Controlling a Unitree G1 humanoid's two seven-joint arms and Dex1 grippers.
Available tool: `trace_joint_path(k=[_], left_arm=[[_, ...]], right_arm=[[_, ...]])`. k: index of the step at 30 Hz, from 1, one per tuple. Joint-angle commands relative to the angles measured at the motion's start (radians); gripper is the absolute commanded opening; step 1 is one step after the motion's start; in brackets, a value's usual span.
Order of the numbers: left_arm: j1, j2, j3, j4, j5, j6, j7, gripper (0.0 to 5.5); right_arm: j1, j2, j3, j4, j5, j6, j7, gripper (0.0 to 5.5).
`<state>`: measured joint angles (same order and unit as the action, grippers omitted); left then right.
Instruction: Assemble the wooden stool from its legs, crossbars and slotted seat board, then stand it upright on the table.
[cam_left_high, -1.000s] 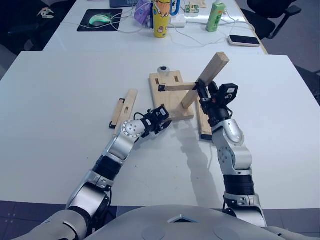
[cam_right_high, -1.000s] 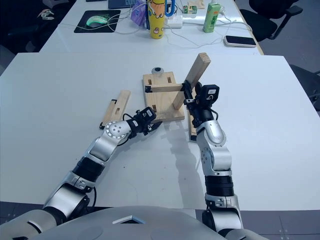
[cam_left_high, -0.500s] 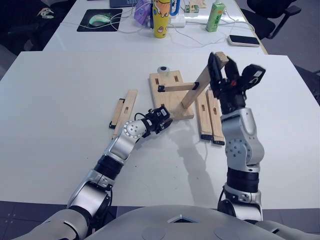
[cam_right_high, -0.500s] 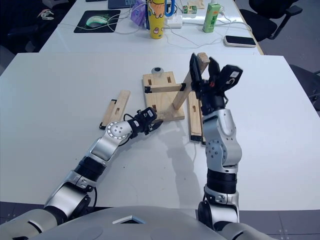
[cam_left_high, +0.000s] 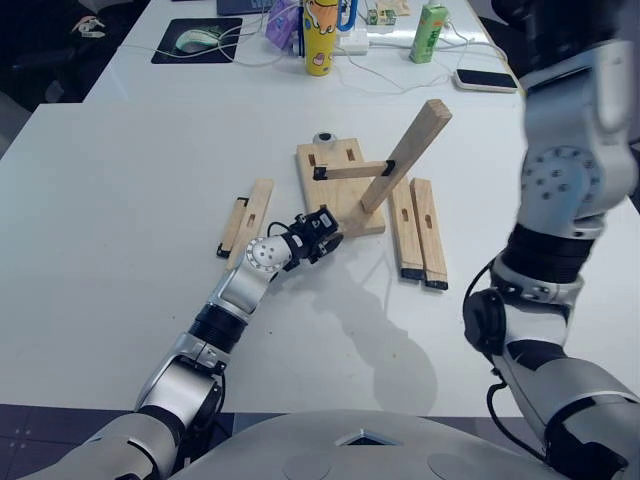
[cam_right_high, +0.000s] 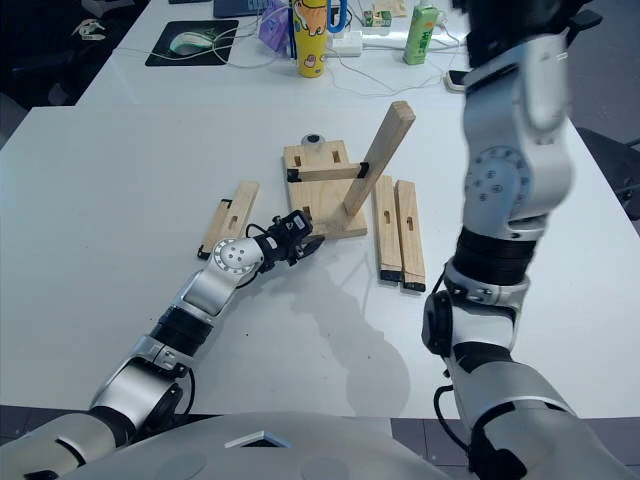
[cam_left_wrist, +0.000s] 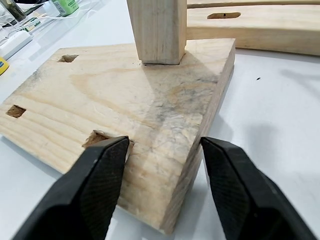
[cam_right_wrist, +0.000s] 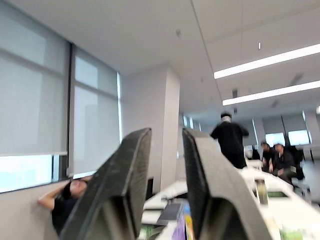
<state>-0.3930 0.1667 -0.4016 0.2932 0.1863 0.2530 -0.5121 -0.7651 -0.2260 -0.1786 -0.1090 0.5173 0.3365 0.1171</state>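
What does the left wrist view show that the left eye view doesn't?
Left wrist view: the wood grain close up and the joint where the leg enters the board. Left eye view: the crossbar, two wooden pieces left of the board, the cup on the far desk. Both: the board, its slots, the tilted leg, the left pincer at the board's near corner, a slotted piece beside it.
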Motion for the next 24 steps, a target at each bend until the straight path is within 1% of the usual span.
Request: trace_joint_path(k=[1, 2, 3, 4, 6, 8, 10, 13, 15, 18, 21, 24], left_arm=[[0.039, 0.023, 0.001, 0.041, 0.011, 0.047, -0.005, 2.69], [0.028, 0.019, -0.004, 0.050, 0.012, 0.044, -0.011, 2.69], [0.020, 0.018, -0.006, 0.058, 0.013, 0.040, -0.015, 2.69], [0.026, 0.022, 0.001, 0.051, 0.009, 0.043, -0.013, 2.69], [0.044, 0.024, 0.017, 0.037, 0.002, 0.051, -0.002, 2.69], [0.049, 0.023, 0.017, 0.051, 0.003, 0.047, 0.002, 2.69], [0.052, 0.024, 0.020, 0.057, -0.001, 0.047, 0.001, 2.69], [0.052, 0.029, 0.019, 0.065, 0.003, 0.043, -0.001, 2.69], [0.052, 0.033, 0.024, 0.061, 0.001, 0.043, -0.003, 2.69], [0.051, 0.038, 0.030, 0.059, 0.000, 0.044, -0.004, 2.69], [0.055, 0.042, 0.038, 0.053, 0.000, 0.045, 0.000, 2.69], [0.069, 0.052, 0.047, 0.039, -0.001, 0.049, 0.003, 2.69]], right_arm=[[0.281, 0.049, 0.177, 0.289, -0.113, 0.200, 0.012, 0.47], [0.370, 0.049, 0.180, 0.261, -0.101, 0.237, 0.018, 0.28], [0.426, 0.043, 0.175, 0.188, -0.086, 0.224, 0.034, 0.12], [0.417, 0.042, 0.148, 0.129, -0.074, 0.174, 0.042, 0.02], [0.291, 0.034, 0.050, 0.065, -0.055, 0.018, 0.042, 0.02], [0.169, 0.002, -0.024, 0.063, -0.054, -0.046, 0.019, 0.02], [0.098, -0.044, -0.079, 0.072, -0.090, -0.073, -0.037, 0.02], [0.154, -0.144, -0.121, 0.078, -0.292, -0.155, -0.152, 0.02], [0.256, -0.153, -0.146, 0.138, -0.329, -0.103, -0.187, 0.02], [0.420, -0.112, -0.130, 0.135, -0.319, -0.017, -0.163, 0.02], [0.579, -0.080, -0.069, 0.058, -0.295, 0.089, -0.102, 0.02], [0.682, -0.056, -0.002, -0.060, -0.224, 0.200, -0.008, 0.02]])
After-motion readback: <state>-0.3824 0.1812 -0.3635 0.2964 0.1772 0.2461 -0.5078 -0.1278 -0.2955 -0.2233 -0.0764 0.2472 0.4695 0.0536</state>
